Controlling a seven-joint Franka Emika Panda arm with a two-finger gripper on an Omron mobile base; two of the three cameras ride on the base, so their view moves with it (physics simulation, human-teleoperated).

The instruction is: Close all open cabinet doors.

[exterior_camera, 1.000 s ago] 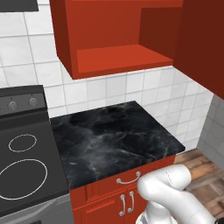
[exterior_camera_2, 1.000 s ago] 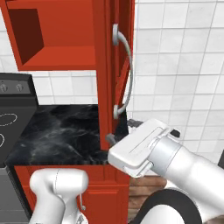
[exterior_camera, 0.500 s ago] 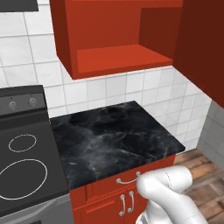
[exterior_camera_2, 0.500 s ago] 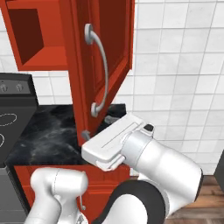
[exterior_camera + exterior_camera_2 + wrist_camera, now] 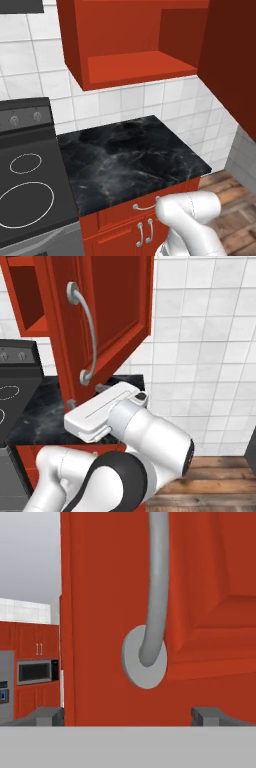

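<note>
A tall glossy red cabinet door (image 5: 117,311) with a long curved silver handle (image 5: 89,331) stands partly open in the right base view. It is angled in front of the open red wall cabinet (image 5: 135,65). In the left base view the same door (image 5: 235,65) runs down the right edge. My gripper (image 5: 86,396) is open and sits at the door's lower edge, just under the handle's lower mount (image 5: 145,662). In the hand view the door (image 5: 100,612) is very close, and my gripper (image 5: 129,717) has its two tips spread wide with nothing between them.
A black marble counter (image 5: 125,160) lies under the cabinet, with a stove (image 5: 25,190) to its left. Below are small red base doors (image 5: 125,237) with short handles. A white tiled wall (image 5: 200,331) is behind, and wood floor (image 5: 210,481) lies to the right.
The door has swung left toward the cabinet, from edge-on to showing its front face in the right base view. My hand has moved left with it at its lower edge.
</note>
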